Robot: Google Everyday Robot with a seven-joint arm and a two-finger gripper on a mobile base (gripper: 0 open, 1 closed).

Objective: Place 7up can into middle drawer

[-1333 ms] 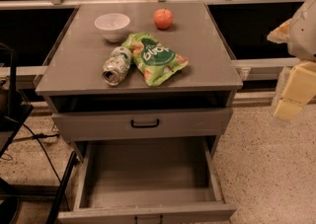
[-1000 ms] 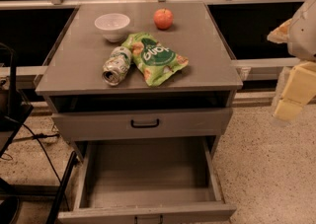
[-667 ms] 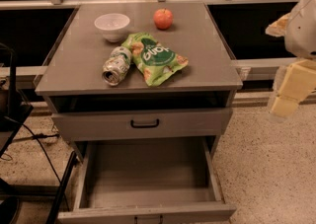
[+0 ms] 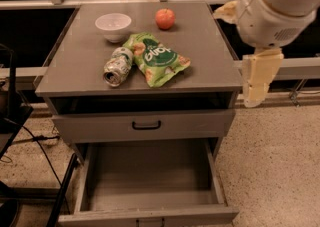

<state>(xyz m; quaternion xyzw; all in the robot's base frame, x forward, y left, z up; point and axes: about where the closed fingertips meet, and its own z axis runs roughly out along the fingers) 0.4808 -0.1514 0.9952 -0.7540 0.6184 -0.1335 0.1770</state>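
The 7up can (image 4: 118, 66) lies on its side on the grey cabinet top (image 4: 75, 66), its silver top facing the front left, touching the left edge of a green crisp bag (image 4: 157, 58). The middle drawer (image 4: 150, 191) is pulled open below, its plain grey floor bare. My gripper (image 4: 257, 81) hangs at the right of the cabinet, beside its top right corner, well apart from the can. The white arm housing (image 4: 275, 1) sits above it.
A white bowl (image 4: 113, 25) and a red apple (image 4: 165, 18) stand at the back of the top. A shut drawer front with a black handle (image 4: 146, 125) is above the open drawer. A black stand and cables (image 4: 15, 121) are at the left. Speckled floor lies at the right.
My arm and gripper have moved left, closer to the cabinet's right side. The can, bag, bowl and apple have not moved.
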